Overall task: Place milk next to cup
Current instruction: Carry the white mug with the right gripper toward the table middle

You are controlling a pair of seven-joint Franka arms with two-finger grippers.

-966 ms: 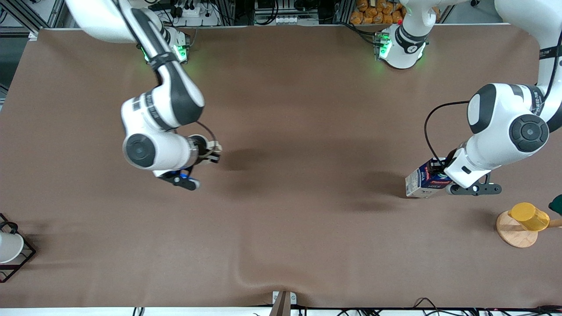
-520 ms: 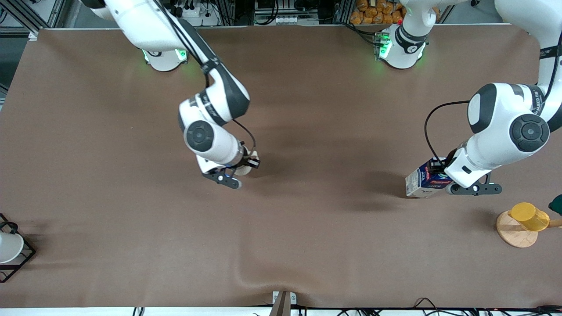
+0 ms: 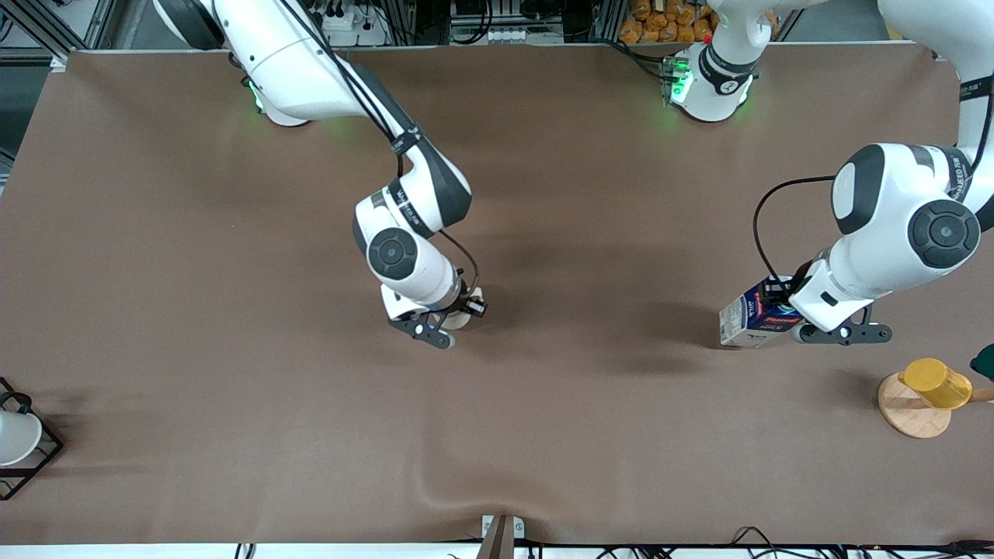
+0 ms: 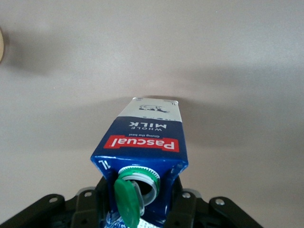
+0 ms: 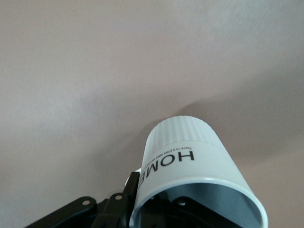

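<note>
I'm seeing the left gripper (image 3: 779, 304) pinching the milk (image 3: 750, 321) over the left arm's end of the table (image 3: 543, 435) — meanwhile the right gripper (image 3: 460, 307) is clamping the cup (image 5: 190, 166) over the middle.

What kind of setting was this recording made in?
Most likely a robotics lab bench: a brown-covered table bearing little besides staged props, such as a yellow cup on a wooden disc, with metal framing and cables along the robots' edge.
</note>
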